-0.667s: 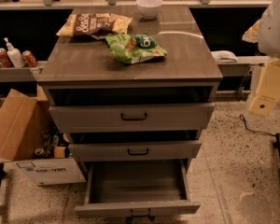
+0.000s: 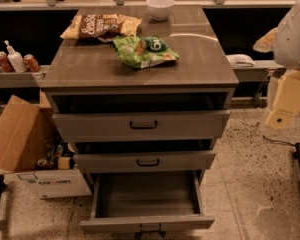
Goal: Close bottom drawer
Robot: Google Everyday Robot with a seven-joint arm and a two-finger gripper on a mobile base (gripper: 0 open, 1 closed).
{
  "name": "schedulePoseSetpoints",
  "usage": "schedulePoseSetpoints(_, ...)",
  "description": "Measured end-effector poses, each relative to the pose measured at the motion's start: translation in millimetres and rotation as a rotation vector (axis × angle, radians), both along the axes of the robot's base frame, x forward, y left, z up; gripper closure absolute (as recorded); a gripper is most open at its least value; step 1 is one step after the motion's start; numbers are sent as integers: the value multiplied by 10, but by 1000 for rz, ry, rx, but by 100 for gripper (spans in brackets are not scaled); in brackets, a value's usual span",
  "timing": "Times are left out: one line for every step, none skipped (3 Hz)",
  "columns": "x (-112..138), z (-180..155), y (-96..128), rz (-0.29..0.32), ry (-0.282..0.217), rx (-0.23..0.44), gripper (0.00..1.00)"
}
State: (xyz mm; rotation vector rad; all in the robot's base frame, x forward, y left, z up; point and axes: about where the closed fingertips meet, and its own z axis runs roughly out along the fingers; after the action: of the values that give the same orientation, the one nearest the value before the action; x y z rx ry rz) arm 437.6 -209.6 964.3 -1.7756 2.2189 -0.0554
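The bottom drawer (image 2: 147,200) of a wood-grain cabinet (image 2: 140,71) stands pulled far out toward the near side, its grey inside showing. The robot's gripper (image 2: 282,109) hangs at the right, well apart from the cabinet; it is open. The drawer looks sturdy, empty and light, likely to slide easily. A flat push on its slim front panel (image 2: 110,224), close to the small dark handle (image 2: 150,229), seems the best place to press.
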Motion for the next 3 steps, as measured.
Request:
schedulePoseSetpoints(-132, -531, 68, 88, 52, 90, 0)
schedulePoseSetpoints(-357, -1290, 145, 151, 137, 183, 0)
schedulePoseSetpoints(-683, -2198, 277, 174, 279, 268, 0)
